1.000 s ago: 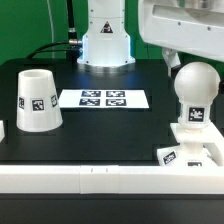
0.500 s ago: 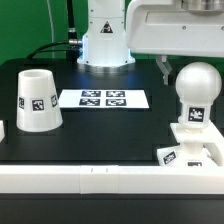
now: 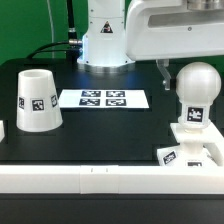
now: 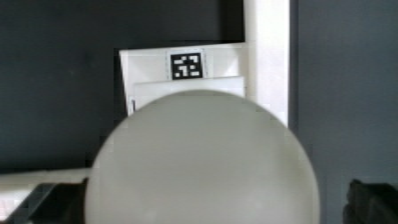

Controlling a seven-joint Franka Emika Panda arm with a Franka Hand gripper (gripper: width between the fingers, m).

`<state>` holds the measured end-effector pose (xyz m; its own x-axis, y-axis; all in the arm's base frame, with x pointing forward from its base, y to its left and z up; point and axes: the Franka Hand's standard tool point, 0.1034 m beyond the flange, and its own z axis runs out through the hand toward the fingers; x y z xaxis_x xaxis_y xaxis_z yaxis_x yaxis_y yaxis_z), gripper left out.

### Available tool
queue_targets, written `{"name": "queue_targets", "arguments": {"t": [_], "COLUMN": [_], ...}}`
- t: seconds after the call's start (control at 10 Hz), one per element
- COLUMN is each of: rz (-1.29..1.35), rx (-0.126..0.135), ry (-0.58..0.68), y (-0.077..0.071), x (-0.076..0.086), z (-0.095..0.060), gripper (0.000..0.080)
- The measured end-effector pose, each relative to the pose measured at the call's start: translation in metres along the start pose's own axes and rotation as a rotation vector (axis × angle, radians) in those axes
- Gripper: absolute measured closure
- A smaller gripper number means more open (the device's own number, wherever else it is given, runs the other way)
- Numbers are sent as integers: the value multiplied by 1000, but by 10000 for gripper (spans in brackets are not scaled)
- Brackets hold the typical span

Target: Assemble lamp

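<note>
The round white bulb point(image 3: 196, 86) stands upright by its tagged neck on the flat square base point(image 3: 192, 152) at the exterior view's right. The tapered white shade point(image 3: 36, 99) stands alone at the exterior view's left, mouth down. My gripper point(image 3: 181, 67) hangs over the bulb's top, jaws open, one dark finger point(image 3: 165, 69) beside the bulb and apart from it. In the wrist view the bulb point(image 4: 205, 160) fills the space between my two fingers point(image 4: 50, 204), and the base's tagged face point(image 4: 183, 72) shows beyond it. The gripper point(image 4: 214, 205) holds nothing.
The marker board point(image 3: 103, 98) lies flat on the black table between shade and bulb. A white rail point(image 3: 90, 180) runs along the table's front edge. The arm's white pedestal point(image 3: 105, 45) stands at the back. A small white piece point(image 3: 3, 128) sits at the left edge.
The arm's hand has stayed over the bulb. The dark finger still hangs beside the bulb's top. Bulb, base and shade have not moved.
</note>
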<state>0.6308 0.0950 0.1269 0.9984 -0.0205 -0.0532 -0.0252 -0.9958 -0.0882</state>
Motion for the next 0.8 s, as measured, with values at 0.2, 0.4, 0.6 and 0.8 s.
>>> {"name": "queue_targets", "arguments": {"t": [0.2,0.4,0.6,0.8], "rz": [-150,-304,-466,-627], "rx": [0,-1,-10,-27], "ry": [-2,-2,-4,-9], "y": [1,2,3,1], "x": [0,0,0,-1], "z": [1,2,2,3], "gripper": [101,101,101,101]}}
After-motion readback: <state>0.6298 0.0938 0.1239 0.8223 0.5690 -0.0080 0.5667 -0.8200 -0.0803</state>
